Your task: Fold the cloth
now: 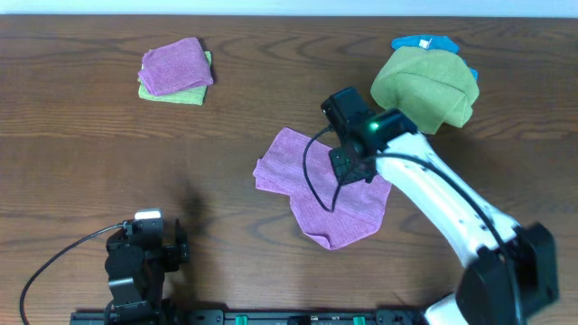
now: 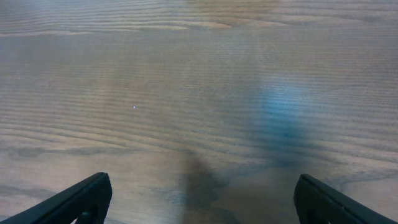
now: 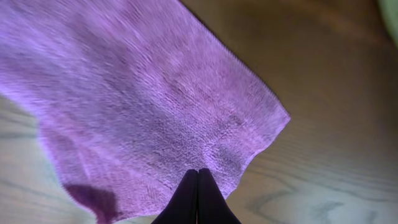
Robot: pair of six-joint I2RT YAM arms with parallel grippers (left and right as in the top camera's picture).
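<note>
overhead: the purple cloth (image 1: 330,194) is seen rumpled at the middle of the table (image 1: 90,181), the right gripper (image 1: 352,171) raised over its right edge, the left gripper (image 1: 135,257) well apart. left wrist: jaws are held wide over wood. right wrist: jaws are pinched together above the cloth's hem beside a corner. no writing is legible.

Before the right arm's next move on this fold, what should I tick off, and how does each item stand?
1. Right gripper jaws shut above the purple cloth edge: ok.
2. Cloth really pinched between them: cannot tell.
3. Left gripper jaws open, over bare table, off the cloth: ok.
4. Purple cloth lying flat and square: not ok, outline irregular.
5. Folded stack far from the fold area: ok.
</note>
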